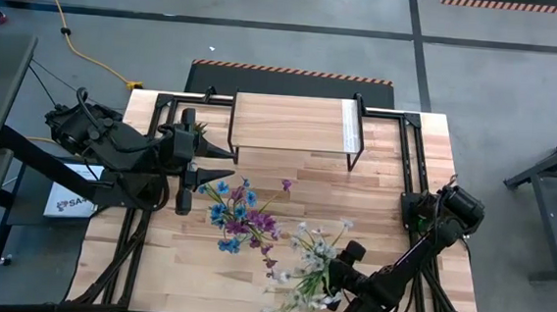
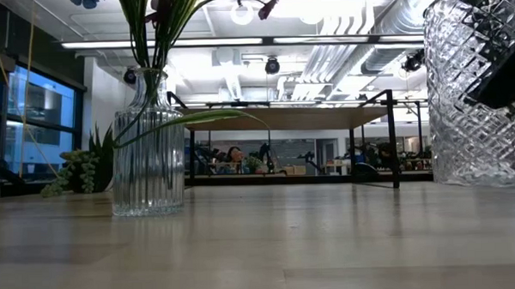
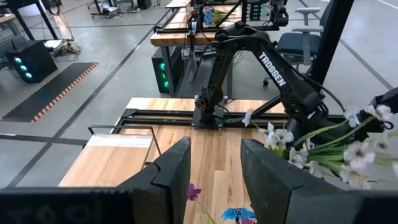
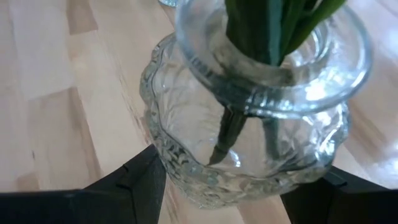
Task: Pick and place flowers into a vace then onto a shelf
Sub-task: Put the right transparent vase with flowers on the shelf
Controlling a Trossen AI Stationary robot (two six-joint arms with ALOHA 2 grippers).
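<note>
Right gripper (image 4: 224, 180): fingers spread either side of the cut-glass vase (image 4: 249, 124), one dark finger (image 4: 134, 180) against its lower wall, the other at the opposite side. It clamps the vase. Green stems (image 4: 261, 31) stand in the vase neck. From above, the right gripper (image 1: 341, 278) sits at the table's near edge, right of centre, with the white flowers (image 1: 313, 249) rising out of that vase.

Left gripper (image 3: 214, 180): released, fingers apart, nothing between them, held above the table (image 1: 394, 184). From above, the left gripper (image 1: 191, 165) is at the left side, just beside the blue and purple flowers (image 1: 240, 217).

Those flowers stand in a ribbed glass vase (image 2: 146, 148) on the tabletop, left of centre.

Shelf (image 1: 290, 124): at the table's far edge, centred, top bare. A small potted plant (image 2: 85, 168) shows beyond the ribbed vase.
</note>
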